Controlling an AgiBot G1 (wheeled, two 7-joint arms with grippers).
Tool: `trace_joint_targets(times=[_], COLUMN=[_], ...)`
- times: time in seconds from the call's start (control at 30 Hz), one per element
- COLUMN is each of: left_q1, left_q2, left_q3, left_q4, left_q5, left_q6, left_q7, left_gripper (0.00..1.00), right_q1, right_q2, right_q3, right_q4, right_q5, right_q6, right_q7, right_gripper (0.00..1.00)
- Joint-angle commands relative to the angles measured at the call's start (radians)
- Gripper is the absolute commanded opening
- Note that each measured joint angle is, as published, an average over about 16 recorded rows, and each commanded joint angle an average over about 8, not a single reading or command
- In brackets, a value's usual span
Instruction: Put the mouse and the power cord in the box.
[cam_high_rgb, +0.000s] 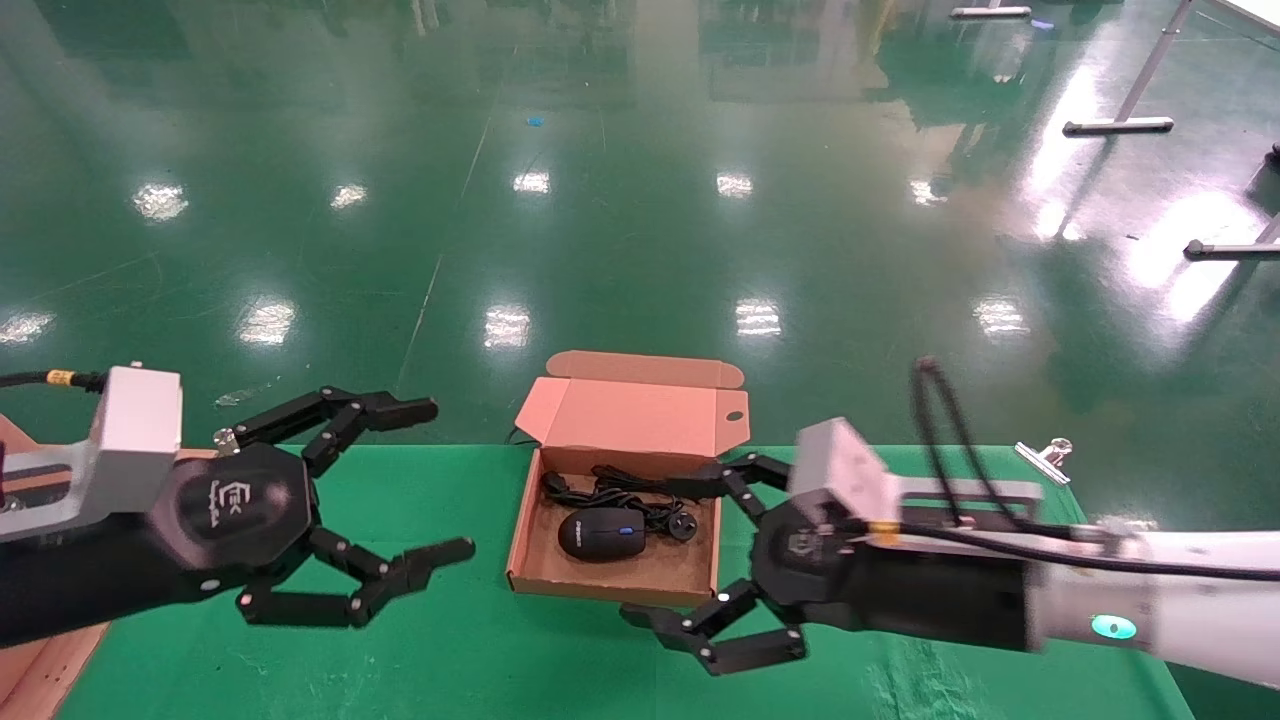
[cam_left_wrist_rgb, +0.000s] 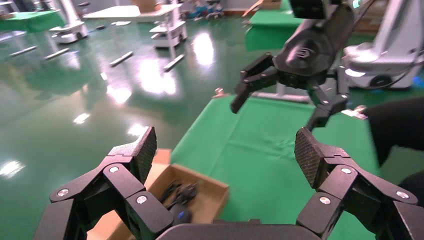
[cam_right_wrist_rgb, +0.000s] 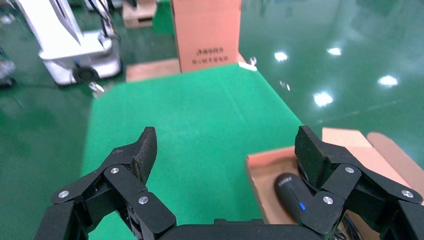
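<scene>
The brown box (cam_high_rgb: 527, 545) lies open on the green table, lid folded back toward the far edge. Inside it rests the black mouse (cam_high_rgb: 601, 533) with its blue wheel, also seen as the mouse (cam_right_wrist_rgb: 290, 194) in the right wrist view. Behind the mouse in the box lies the bundled power cord (cam_high_rgb: 620, 495) with its plug toward the right wall. My right gripper (cam_high_rgb: 670, 552) is open just right of the box, one finger reaching over the box's right rim. My left gripper (cam_high_rgb: 436, 480) hovers open, left of the box, holding nothing.
A tall cardboard piece with dark print (cam_right_wrist_rgb: 206, 34) stands at the table's far left end. A metal clip (cam_high_rgb: 1045, 456) lies at the table's right back edge. Brown board (cam_high_rgb: 30, 660) lies under my left arm. Beyond the table is glossy green floor.
</scene>
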Motion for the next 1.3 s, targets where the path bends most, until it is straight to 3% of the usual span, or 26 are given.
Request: trace_joint_targets(times=[0.03, 0.7, 1.3], left_q1=[0.008, 0.074, 0.075], left_q2=[-0.003, -0.032, -0.033], left_q3=[-0.01, -0.094, -0.095], left_q4=[-0.026, -0.256, -0.253], left_q5=[-0.009, -0.085, -0.087], left_q6=[0.014, 0.13, 0.13], left_q7=[-0.026, -0.25, -0.249], left_gripper=[1.0, 1.0, 1.0], right_q1=[-0.02, -0.203, -0.203], right_q2=[0.025, 0.259, 0.258], right_q3=[0.036, 0.37, 0.368], right_q4=[0.022, 0.223, 0.223], right_q5=[0.025, 0.258, 0.257], right_q6=[-0.03, -0.308, -0.306], right_q7=[0.011, 0.108, 0.108], right_gripper=[1.0, 1.0, 1.0])
